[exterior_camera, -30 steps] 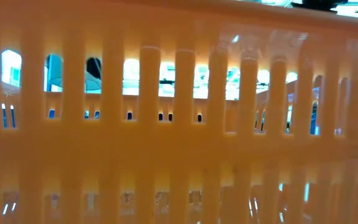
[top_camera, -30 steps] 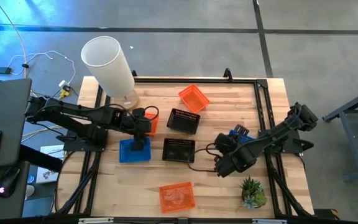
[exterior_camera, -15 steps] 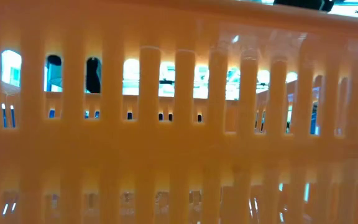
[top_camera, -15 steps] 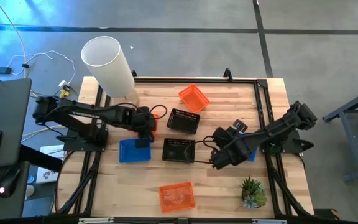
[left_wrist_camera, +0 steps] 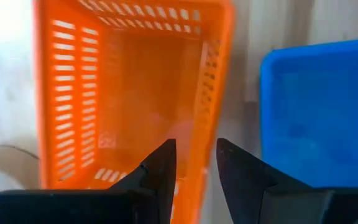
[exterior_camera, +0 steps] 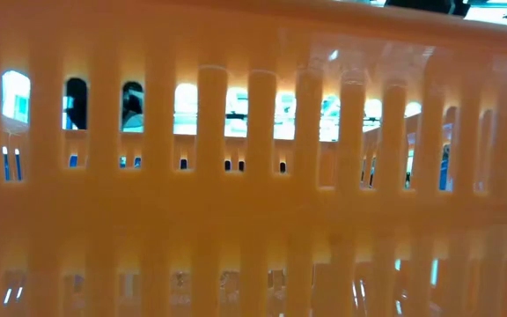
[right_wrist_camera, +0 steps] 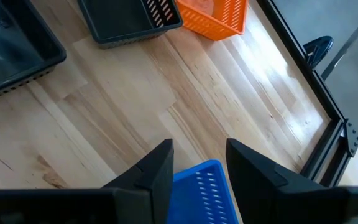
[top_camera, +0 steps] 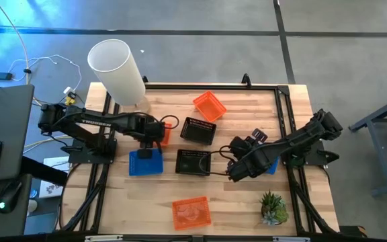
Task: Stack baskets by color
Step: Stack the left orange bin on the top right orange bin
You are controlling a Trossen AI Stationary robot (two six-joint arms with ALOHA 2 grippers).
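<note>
The left gripper (left_wrist_camera: 194, 163) is part open above the side wall of an orange basket (left_wrist_camera: 123, 87), just beside the blue basket (top_camera: 145, 163) on the table (top_camera: 247, 208). The right gripper (right_wrist_camera: 197, 165) is part open and empty above another blue basket (right_wrist_camera: 204, 190) right of the two black baskets (top_camera: 195, 148). More orange baskets are sitting far (top_camera: 209, 105) and near (top_camera: 191, 212).
</note>
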